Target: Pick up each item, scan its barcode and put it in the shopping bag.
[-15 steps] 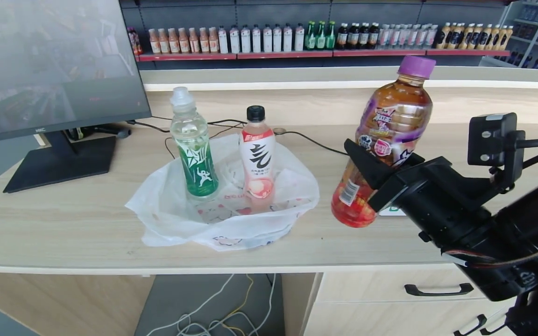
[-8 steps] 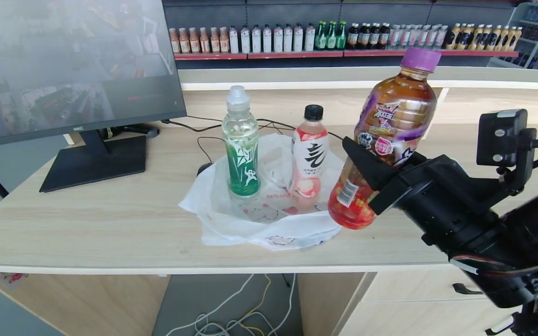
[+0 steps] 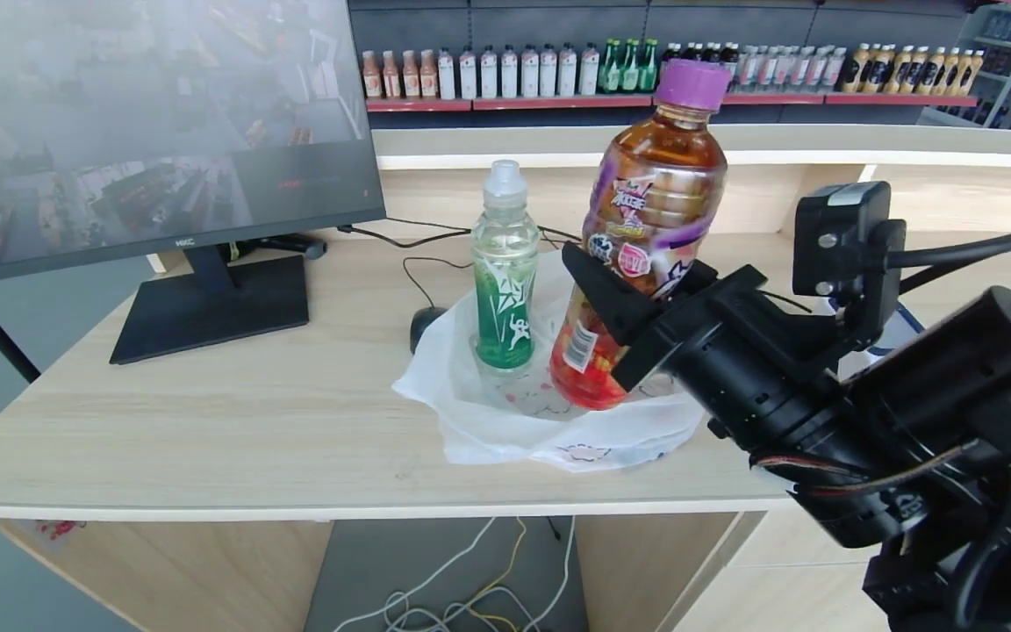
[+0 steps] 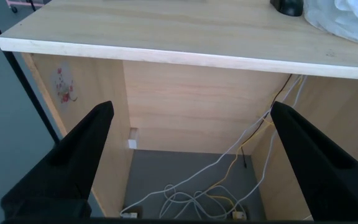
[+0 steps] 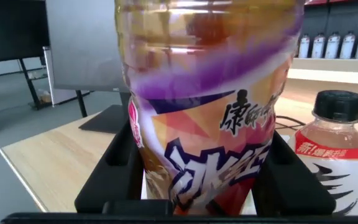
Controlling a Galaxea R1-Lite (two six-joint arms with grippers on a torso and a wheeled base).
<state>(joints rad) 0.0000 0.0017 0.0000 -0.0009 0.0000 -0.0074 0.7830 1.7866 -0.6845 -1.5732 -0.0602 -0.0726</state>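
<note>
Here, right pincer (image 3: 633, 272) pinches purple-labelled tea bottle (image 3: 655, 184), barcode (image 3: 577, 348) showing; left pincer (image 4: 191, 112) spread.

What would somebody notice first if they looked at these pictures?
The big amber plastic drink bottle with a purple cap jumps out first, clamped nearly upright in the black right gripper in the middle. Beside it, a clear plastic bottle with a green label stands in the crumpled white plastic shopping bag on the wooden counter. A large dark monitor stands at the counter's left.
</note>
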